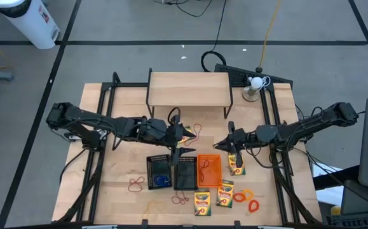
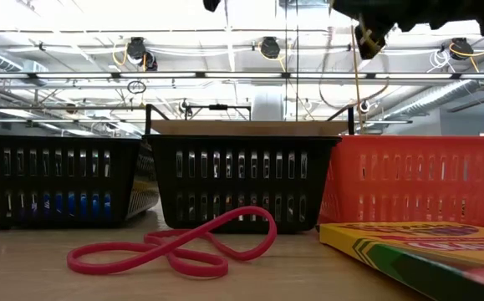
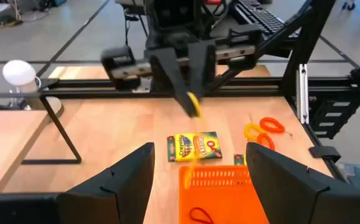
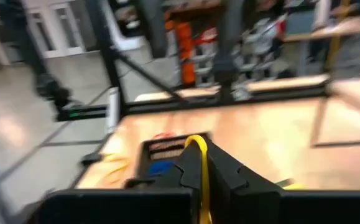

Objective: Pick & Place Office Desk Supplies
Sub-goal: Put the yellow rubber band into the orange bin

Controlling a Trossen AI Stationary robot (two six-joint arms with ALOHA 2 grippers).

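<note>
My right gripper (image 1: 232, 150) hovers above the table beside the orange mesh tray (image 1: 209, 170), shut on a yellow rubber band (image 3: 194, 103). My left gripper (image 1: 184, 145) is open above the two black mesh trays (image 1: 159, 172) (image 1: 185, 173); a blue band (image 1: 161, 180) lies in the left one. One crayon box (image 1: 236, 164) lies flat beside the orange tray, and two more (image 1: 203, 202) (image 1: 225, 193) lie nearer the near edge. Red bands (image 1: 136, 184) (image 1: 180, 199) and orange bands (image 1: 244, 196) lie loose on the table. My right gripper pinches the yellow rubber band (image 4: 198, 163) between its two shut fingers (image 4: 229, 171), which point nearly level, toward the left. The band is lifted clear of the table; a short loop of it (image 3: 195, 107) shows below the fingertips.
A light wooden shelf (image 1: 189, 89) on black legs stands at the far side, with a white ball on a stand (image 1: 255, 83) to its right. A red band (image 1: 196, 131) lies before the shelf. Black frame rails (image 1: 101, 127) (image 1: 276, 121) run along both table sides.
</note>
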